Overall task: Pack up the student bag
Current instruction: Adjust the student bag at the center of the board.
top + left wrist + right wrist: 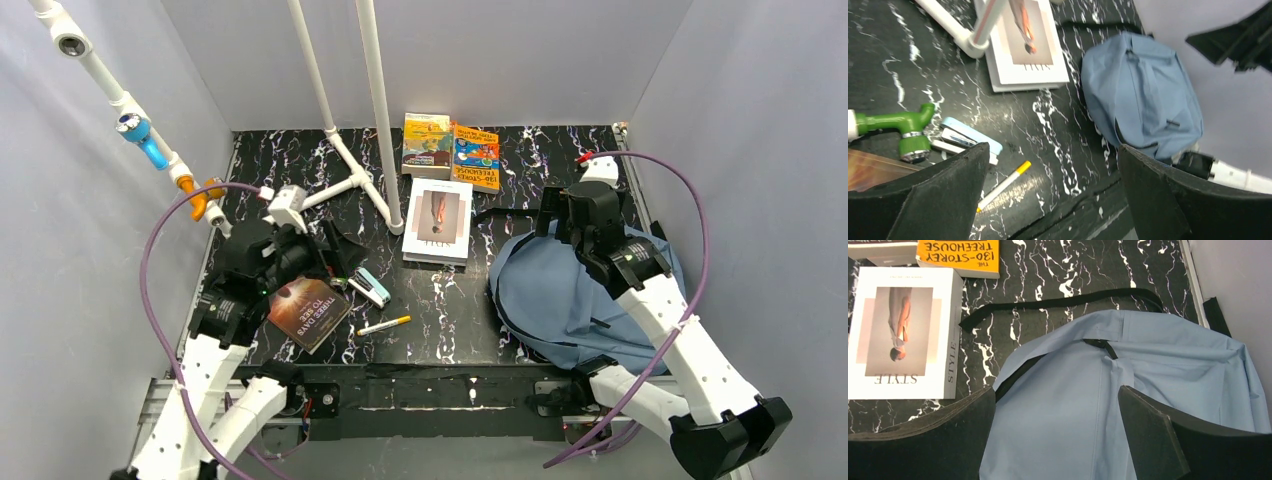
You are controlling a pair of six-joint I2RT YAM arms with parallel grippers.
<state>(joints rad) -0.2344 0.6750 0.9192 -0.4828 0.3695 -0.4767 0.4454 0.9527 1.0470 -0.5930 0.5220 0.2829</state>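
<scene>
I note white STYLE book [437, 222] mid-table, Treehouse paperback [476, 158] just behind it; stapler [372, 288], yellow-tipped pen [384, 325], brown book [308, 312] lie left.

Student bag [560, 300] right, perhaps pen [384, 325] centre

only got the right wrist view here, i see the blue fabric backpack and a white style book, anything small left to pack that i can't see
Observer: Yes. A pale blue stapler lies next to a white pen with a yellow cap on the black marbled table, well to the left of the slate-blue fabric backpack.
Operator: any more books over there
Observer: One. A dark brown paperback book lies flat at the near left, just left of the stapler.
Operator: is the left gripper holding anything
Observer: No. The left gripper hovers open and empty near that paperback.
</scene>
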